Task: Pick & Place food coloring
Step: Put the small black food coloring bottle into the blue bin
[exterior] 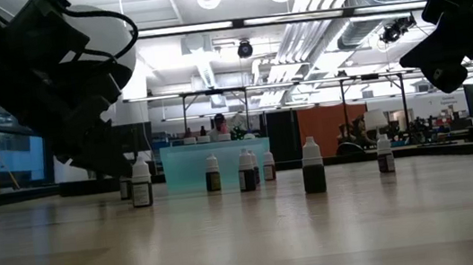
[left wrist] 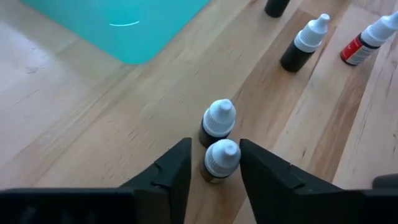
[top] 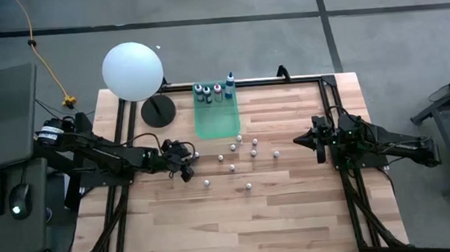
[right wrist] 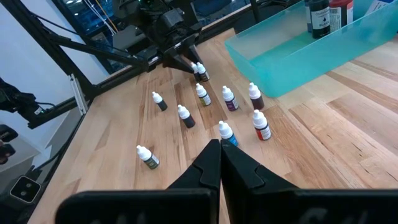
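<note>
Bottle (left wrist: pixel 221 160) sits btwn fingers of open left end effector (left wrist: pixel 214 165), 2nd bottle (left wrist: pixel 217 122) just beyond.

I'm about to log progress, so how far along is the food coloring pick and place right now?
Done: about four bottles stand in the green tray. In hand: the left claw is down at the table with its fingers around one small white-capped bottle, a second bottle right beside it; nothing is lifted. Left: roughly ten bottles stand scattered on the wood. The right claw waits shut and empty.
</note>
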